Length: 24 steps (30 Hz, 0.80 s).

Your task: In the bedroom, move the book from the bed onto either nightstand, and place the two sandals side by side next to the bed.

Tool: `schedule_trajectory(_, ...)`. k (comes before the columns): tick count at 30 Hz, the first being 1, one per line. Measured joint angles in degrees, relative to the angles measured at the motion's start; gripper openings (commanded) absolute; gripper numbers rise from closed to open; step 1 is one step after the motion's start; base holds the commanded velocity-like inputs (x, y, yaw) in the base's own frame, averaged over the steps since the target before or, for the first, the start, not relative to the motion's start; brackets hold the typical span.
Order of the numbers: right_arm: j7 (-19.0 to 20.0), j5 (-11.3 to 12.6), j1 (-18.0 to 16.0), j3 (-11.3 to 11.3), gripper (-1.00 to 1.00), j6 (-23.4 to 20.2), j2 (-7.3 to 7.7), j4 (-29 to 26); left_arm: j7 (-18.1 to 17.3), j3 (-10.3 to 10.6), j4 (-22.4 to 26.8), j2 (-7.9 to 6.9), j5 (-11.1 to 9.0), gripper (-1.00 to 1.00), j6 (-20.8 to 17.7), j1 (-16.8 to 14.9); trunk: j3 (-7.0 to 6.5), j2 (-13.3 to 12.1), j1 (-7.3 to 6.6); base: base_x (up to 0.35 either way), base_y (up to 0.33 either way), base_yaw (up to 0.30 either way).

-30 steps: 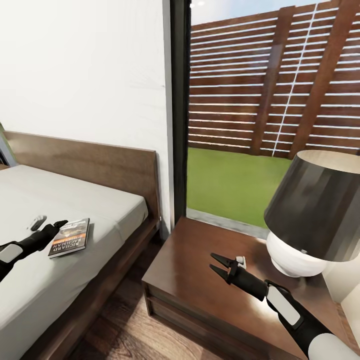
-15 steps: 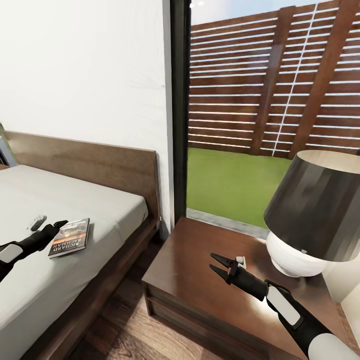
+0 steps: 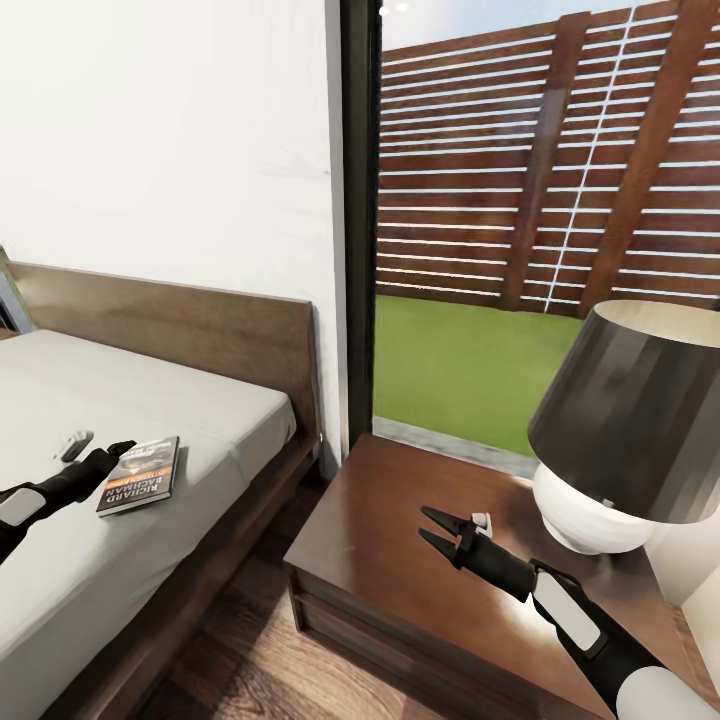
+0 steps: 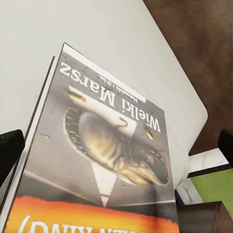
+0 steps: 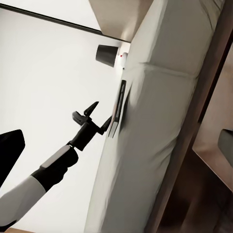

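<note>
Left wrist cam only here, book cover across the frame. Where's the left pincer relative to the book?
Observer: Head view puts the left pincer at the edge of the book that faces away from the nightstand; the book lies flat on the bed.
Operator: Open or shut?
Observer: Open. The right wrist view shows its fingers spread beside the book's edge.
Operator: Other arm?
Observer: The right pincer hangs open over the nightstand top.

Nothing has visibly changed between the pictures.
</note>
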<state>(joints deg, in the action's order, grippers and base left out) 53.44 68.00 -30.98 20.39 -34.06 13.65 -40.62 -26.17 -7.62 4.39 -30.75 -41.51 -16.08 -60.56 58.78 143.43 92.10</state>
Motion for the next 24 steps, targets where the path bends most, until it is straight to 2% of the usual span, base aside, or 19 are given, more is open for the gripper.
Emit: schedule_trajectory(24, -0.1, 0.0, 0.0, 0.1, 1.0, 0.0, 0.0, 0.0, 0.0, 0.0, -0.4, -0.15, 0.0, 1.0, 0.0, 0.0, 0.0, 0.0, 0.0, -0.013, -0.031, 0.0)
